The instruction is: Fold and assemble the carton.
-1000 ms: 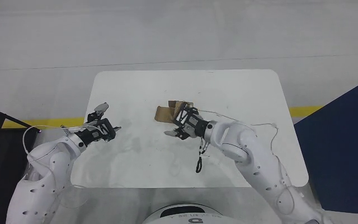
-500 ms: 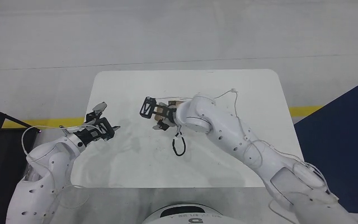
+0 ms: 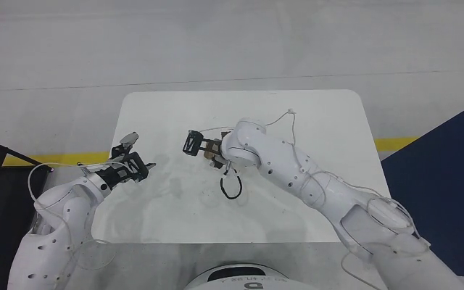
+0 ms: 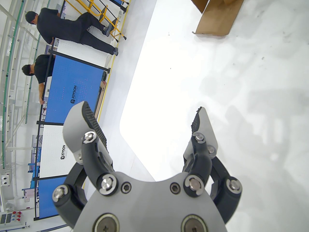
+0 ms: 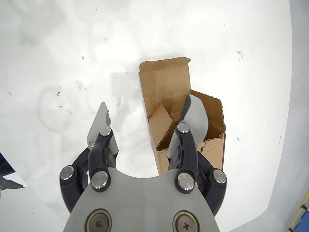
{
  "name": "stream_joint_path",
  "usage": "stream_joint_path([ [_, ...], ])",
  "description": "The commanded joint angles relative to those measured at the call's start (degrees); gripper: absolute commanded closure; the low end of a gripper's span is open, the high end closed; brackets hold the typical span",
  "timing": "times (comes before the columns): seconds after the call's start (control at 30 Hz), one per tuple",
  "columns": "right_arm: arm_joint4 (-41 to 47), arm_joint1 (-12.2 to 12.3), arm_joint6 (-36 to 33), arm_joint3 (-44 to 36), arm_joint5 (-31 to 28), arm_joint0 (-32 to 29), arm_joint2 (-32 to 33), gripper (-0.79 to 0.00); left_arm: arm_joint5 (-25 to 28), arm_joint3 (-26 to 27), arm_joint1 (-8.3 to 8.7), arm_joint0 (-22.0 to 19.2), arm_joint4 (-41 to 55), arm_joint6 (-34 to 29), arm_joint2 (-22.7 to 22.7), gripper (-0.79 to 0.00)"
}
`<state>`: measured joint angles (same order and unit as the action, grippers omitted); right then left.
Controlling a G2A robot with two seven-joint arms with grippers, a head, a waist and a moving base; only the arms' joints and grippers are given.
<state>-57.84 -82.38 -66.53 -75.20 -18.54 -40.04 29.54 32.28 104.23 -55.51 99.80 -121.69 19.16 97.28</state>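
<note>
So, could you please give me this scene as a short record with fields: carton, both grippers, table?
table: white, with small dark marks
carton: brown, near the table's middle, mouth open, one long flap unfolded
right gripper: open, one finger at the carton's mouth, the other outside it
left gripper: open, over the table's left part, apart from the carton
progress: carton not yet closed

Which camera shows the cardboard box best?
The right wrist view: the box sits close, and you see its open end, its long flap and the inside. The left wrist view catches part of it far off at the picture's edge. In the top view the right arm covers most of it.
</note>
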Motion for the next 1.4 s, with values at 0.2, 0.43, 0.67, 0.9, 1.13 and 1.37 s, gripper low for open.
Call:
stream_joint_path([
  [0.2,-1.98,0.37,-6.34,-3.5,0.63,-0.04,0.89,0.0,0.0,0.0,0.0,0.0,0.0,0.0,0.0,-0.785],
  [0.43,-2.81,2.51,-6.94,-10.4,2.23,-3.18,6.89,0.0,0.0,0.0,0.0,0.0,0.0,0.0,0.0,-0.785],
  [0.67,-9.16,5.36,-3.04,-17.84,2.33,-8.93,14.11,-0.222,0.0,0.0,0.0,0.0,0.0,0.0,0.0,-0.785],
  [0.9,-7.32,3.29,-3.6,-9.12,-3.63,-3.18,8.64,-0.388,0.0,0.0,0.0,0.0,0.0,0.0,0.0,-0.785],
  [1.13,-7.32,-0.42,0.2,1.82,-2.94,2.9,2.52,-0.508,0.0,0.0,0.0,0.0,0.0,0.0,0.0,-0.785],
  [1.37,-5.96,-2.95,-2.14,9.06,-2.61,5.98,-0.06,-0.397,0.0,0.0,0.0,0.0,0.0,0.0,0.0,-0.785],
])
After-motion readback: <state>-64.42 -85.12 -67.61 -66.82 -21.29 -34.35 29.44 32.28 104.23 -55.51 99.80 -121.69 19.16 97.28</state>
